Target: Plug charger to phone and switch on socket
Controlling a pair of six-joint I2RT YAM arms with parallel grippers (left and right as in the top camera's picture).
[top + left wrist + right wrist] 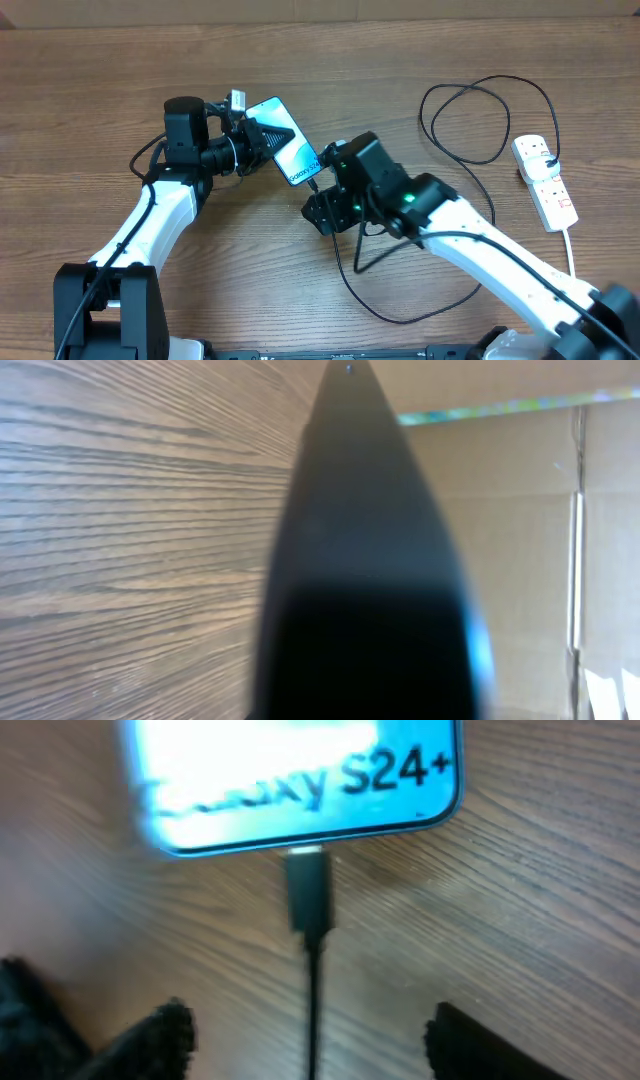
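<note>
The phone [288, 143] is held up above the wooden table with its cyan screen up, "Galaxy S24+" at its near end [300, 780]. My left gripper [258, 137] is shut on the phone's middle; the phone's dark edge [370, 560] fills the left wrist view. The charger's black connector [308, 890] sits against the port on the phone's bottom edge. Its cable [345, 275] runs back between the fingers of my right gripper [312, 1030], which is open and touches nothing. In the overhead view my right gripper [320, 208] is just below the phone. The white socket [546, 182] lies at the far right.
The black cable loops widely [480, 110] across the right half of the table to the socket. The socket's white cord [572, 245] runs toward the front edge. A cardboard wall [530, 540] stands behind the table.
</note>
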